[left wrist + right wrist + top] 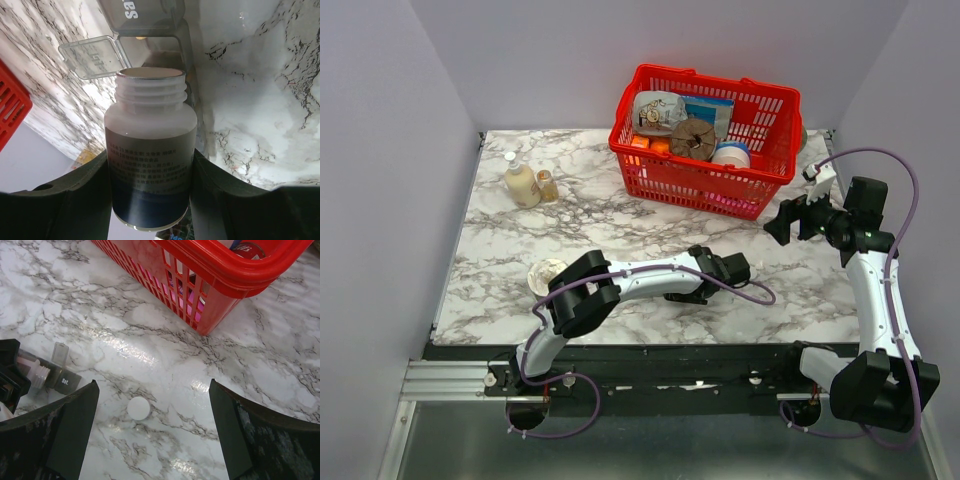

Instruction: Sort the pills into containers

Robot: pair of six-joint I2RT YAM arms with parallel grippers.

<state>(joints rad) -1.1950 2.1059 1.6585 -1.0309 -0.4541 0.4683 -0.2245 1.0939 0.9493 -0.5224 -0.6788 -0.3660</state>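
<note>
My left gripper (151,156) is shut on a white pill bottle (150,135) with its cap off, lying tilted. Its open mouth points at the containers (145,12), a dark grey strip marked "Sat". One clear lid (92,56) on the strip stands open beside the bottle mouth. No pills show plainly. From the right wrist the containers (62,380) lie at the far left with the bottle (32,376) against them. The right gripper (153,385) hangs open above the marble, empty, over a white round cap (138,408). From the top, the left gripper (720,272) is mid-table and the right gripper (778,222) is raised.
A red plastic basket (760,185) full of goods stands at the back right, its corner (210,315) close ahead of the right gripper. Two small bottles (523,182) stand at the back left. A round silvery tin (546,275) lies near the left arm's elbow.
</note>
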